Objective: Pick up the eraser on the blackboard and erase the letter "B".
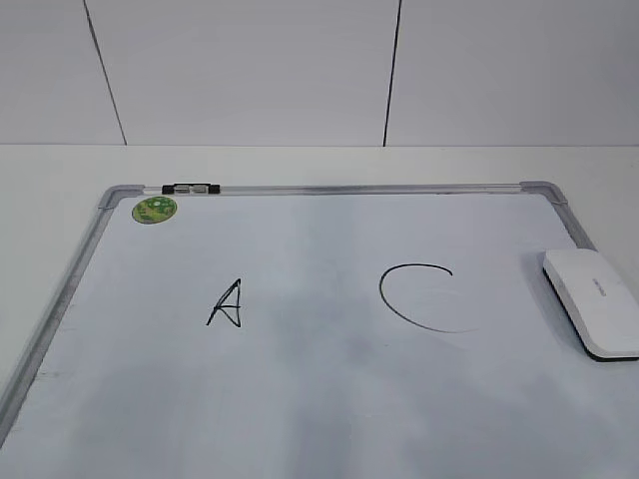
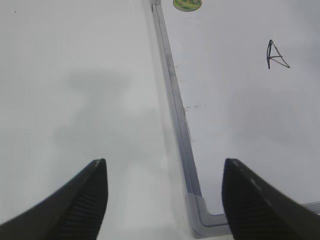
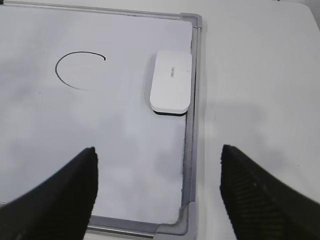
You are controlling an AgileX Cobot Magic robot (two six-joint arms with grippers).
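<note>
The blackboard (image 1: 300,399), a white dry-erase board, shows only an "A" (image 1: 227,303) and a "C" (image 1: 419,296); between them is a grey smudge and no "B", so the erasing looks done. The eraser (image 3: 171,82) lies flat against the right frame. If you wipe again, grip its long sides squarely. Your right gripper (image 3: 157,192) hovers above the near right corner, wide open and empty. Your left gripper (image 2: 165,200) hangs open and empty over the left frame.
</note>
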